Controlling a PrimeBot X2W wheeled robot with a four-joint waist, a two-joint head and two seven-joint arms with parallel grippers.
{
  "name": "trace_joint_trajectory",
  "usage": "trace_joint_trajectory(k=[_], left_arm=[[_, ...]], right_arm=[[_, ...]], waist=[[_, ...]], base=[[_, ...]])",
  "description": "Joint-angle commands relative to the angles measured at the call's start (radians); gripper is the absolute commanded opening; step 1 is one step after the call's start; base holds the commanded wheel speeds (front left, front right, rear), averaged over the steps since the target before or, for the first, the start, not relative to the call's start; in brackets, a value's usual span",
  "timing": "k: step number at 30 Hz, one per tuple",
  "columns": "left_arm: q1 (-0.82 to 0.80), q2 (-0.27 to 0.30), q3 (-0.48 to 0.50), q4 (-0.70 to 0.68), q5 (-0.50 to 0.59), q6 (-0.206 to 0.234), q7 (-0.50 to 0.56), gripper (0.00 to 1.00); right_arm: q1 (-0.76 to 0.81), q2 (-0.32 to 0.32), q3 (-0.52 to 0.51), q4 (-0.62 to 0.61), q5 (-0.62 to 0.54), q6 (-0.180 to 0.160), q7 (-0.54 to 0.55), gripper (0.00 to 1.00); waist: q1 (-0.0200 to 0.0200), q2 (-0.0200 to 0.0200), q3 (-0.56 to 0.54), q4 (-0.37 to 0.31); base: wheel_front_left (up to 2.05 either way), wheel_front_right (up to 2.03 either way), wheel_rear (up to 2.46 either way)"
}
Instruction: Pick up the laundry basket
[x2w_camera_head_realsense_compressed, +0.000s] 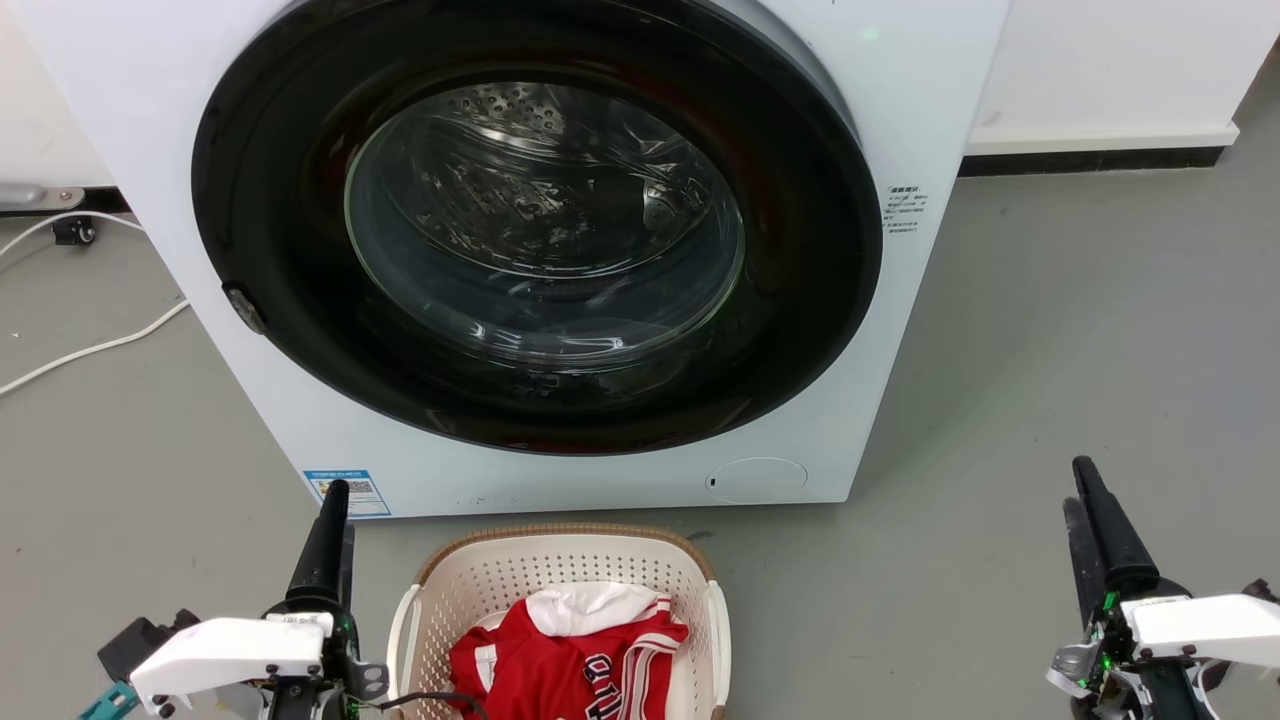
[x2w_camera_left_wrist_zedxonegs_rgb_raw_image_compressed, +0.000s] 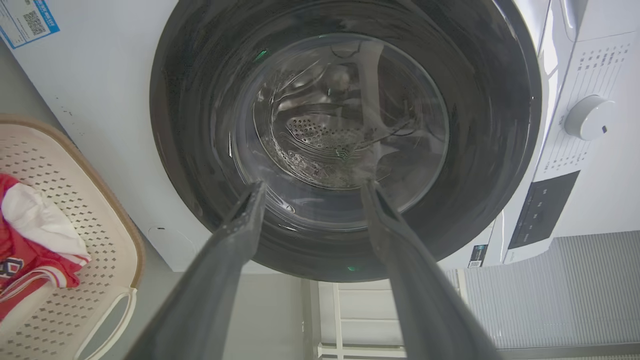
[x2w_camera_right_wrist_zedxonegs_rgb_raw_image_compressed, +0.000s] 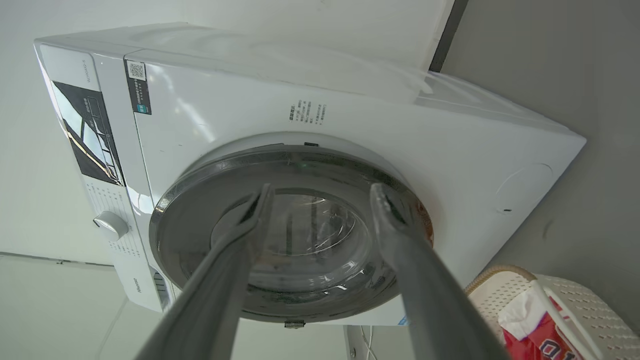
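Note:
The laundry basket (x2w_camera_head_realsense_compressed: 500, 585) sits on the grey floor just in front of the washing machine, at the bottom centre of the head view. It is cream-white and perforated, with a brown rim and white side handles, and holds a red and white jersey (x2w_camera_head_realsense_compressed: 570, 660). My left gripper (x2w_camera_head_realsense_compressed: 338, 505) stands left of the basket, fingers up, apart from it. Far off to the basket's right is my right gripper (x2w_camera_head_realsense_compressed: 1078, 485). Both wrist views show the fingers spread with nothing between them: left gripper (x2w_camera_left_wrist_zedxonegs_rgb_raw_image_compressed: 312, 186), right gripper (x2w_camera_right_wrist_zedxonegs_rgb_raw_image_compressed: 322, 191). The basket (x2w_camera_left_wrist_zedxonegs_rgb_raw_image_compressed: 100, 250) (x2w_camera_right_wrist_zedxonegs_rgb_raw_image_compressed: 575, 295) lies at the edge of each.
A white washing machine (x2w_camera_head_realsense_compressed: 930, 100) with a shut round dark glass door (x2w_camera_head_realsense_compressed: 540, 230) stands right behind the basket. A white cable (x2w_camera_head_realsense_compressed: 90, 350) runs across the floor at the left. A wall with a dark baseboard (x2w_camera_head_realsense_compressed: 1090, 158) lies back right, with bare floor (x2w_camera_head_realsense_compressed: 1080, 350) before it.

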Motion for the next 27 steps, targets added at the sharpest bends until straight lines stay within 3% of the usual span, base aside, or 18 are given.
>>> trace_joint_trajectory(k=[1,11,27], left_arm=[[-0.011,0.004,0.000,-0.029,0.035,0.006,-0.009,1.00],[0.004,0.004,-0.036,-0.089,0.241,0.061,-0.052,1.00],[0.028,0.005,-0.063,-0.155,0.510,0.092,-0.112,1.00]], right_arm=[[-0.006,-0.003,0.000,-0.029,-0.041,0.000,-0.009,1.00],[0.011,-0.003,0.031,-0.095,-0.299,0.000,-0.052,1.00],[0.043,-0.003,0.070,-0.148,-0.642,0.000,-0.113,1.00]], waist=[[0.0000,0.0000,0.000,0.000],[0.0000,0.0000,0.003,0.000],[0.0000,0.0000,0.006,-0.001]], base=[[0.00,0.00,0.00],[0.00,0.00,0.00],[0.00,0.00,0.00]])
